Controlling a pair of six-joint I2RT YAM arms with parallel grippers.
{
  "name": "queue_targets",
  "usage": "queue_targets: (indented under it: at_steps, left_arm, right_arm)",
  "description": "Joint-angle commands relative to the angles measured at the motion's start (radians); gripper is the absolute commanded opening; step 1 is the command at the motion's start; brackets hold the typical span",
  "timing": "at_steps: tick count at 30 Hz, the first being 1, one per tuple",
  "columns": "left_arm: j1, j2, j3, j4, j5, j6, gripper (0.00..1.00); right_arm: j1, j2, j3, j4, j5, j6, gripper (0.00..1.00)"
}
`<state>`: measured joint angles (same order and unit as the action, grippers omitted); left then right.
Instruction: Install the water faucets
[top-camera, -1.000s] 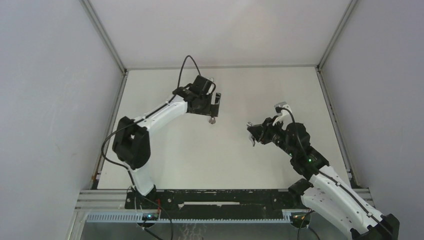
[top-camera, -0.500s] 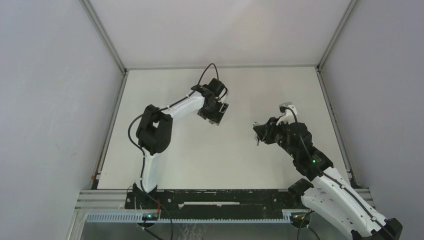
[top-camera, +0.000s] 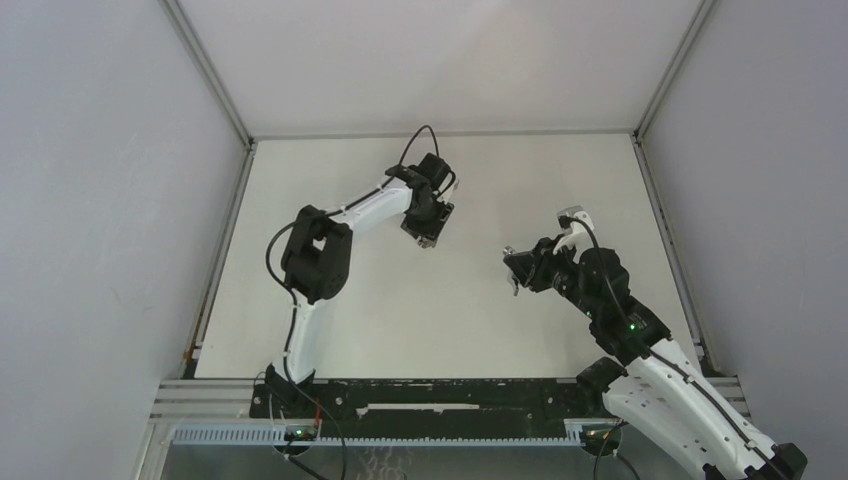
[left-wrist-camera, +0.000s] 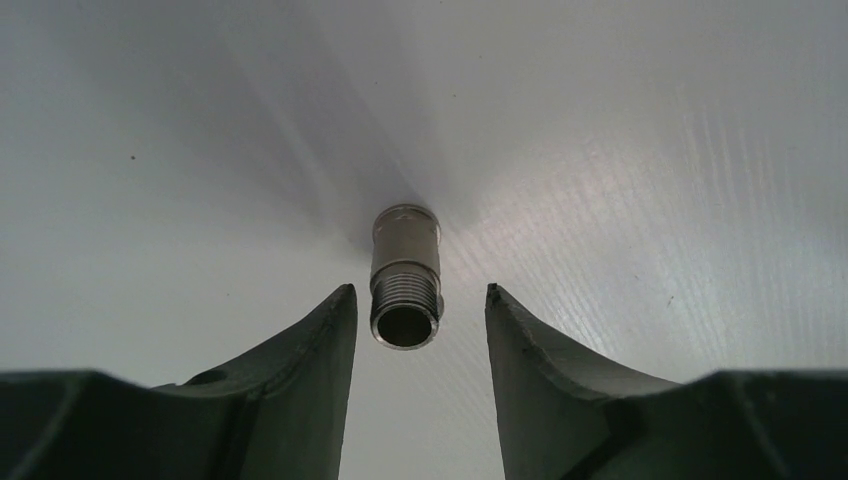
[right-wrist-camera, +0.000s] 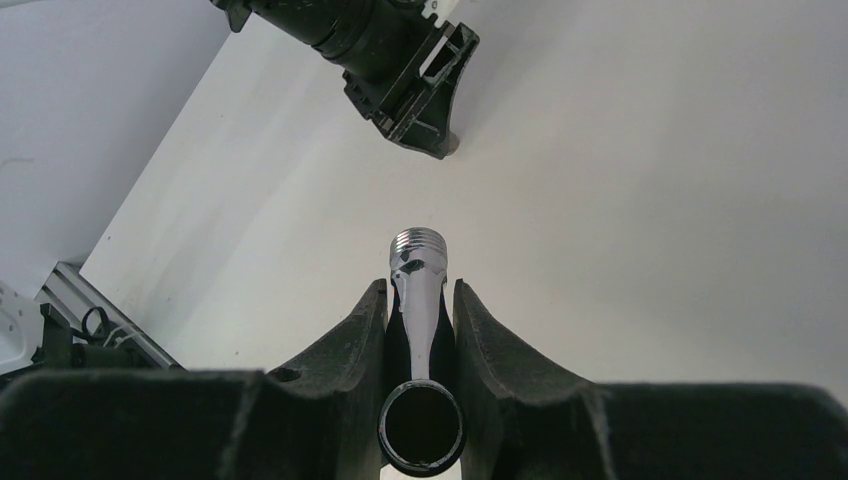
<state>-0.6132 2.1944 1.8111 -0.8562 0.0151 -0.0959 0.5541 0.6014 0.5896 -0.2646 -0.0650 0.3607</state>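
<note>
Grey metal stub (left-wrist-camera: 405, 262) stands on the table (top-camera: 400, 320), nearer its far edge. My left pincer (left-wrist-camera: 418, 300) is half open around it, not gripping yet. My right pincer (right-wrist-camera: 420, 292) squeezes the shiny tap (right-wrist-camera: 418, 258), ready for joining.

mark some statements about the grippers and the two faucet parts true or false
1. The right gripper is clamped on the chrome tap piece. True.
2. The left gripper is clamped on the grey stub. False: its jaws stand apart on either side of the stub, with gaps showing.
3. The stub's threaded open end faces the left wrist camera. True.
4. The two parts are already screwed together. False: the stub sits on the table, and the tap piece is in the right gripper, well apart from it.
5. The tap piece's threaded end is hidden inside the right gripper. False: it sticks out beyond the fingertips.
</note>
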Motion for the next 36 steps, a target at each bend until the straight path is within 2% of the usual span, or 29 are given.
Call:
queue_targets:
  at_steps: [1, 11, 15, 32, 33, 36]
  left_arm:
    - [0.026, -0.002, 0.029, -0.006, 0.043, 0.012, 0.5]
    - [0.044, 0.022, 0.042, -0.018, 0.092, 0.009, 0.48]
    - [0.053, 0.027, 0.048, -0.024, 0.136, 0.006, 0.41]
    - [0.053, 0.052, 0.085, -0.059, 0.145, 0.013, 0.38]
    - [0.054, 0.052, 0.086, -0.058, 0.145, 0.012, 0.36]
    - [0.054, 0.058, 0.098, -0.069, 0.149, 0.013, 0.21]
  right_arm:
    - [0.004, -0.003, 0.033, 0.073, -0.02, -0.011, 0.0]
    - [0.005, 0.019, 0.033, 0.104, -0.038, -0.004, 0.0]
    - [0.005, 0.022, 0.033, 0.111, -0.04, -0.003, 0.0]
    - [0.006, 0.007, 0.028, 0.112, -0.044, 0.004, 0.0]
    - [0.007, 0.007, 0.027, 0.114, -0.044, 0.007, 0.0]
    - [0.007, 0.004, 0.026, 0.115, -0.045, 0.009, 0.0]
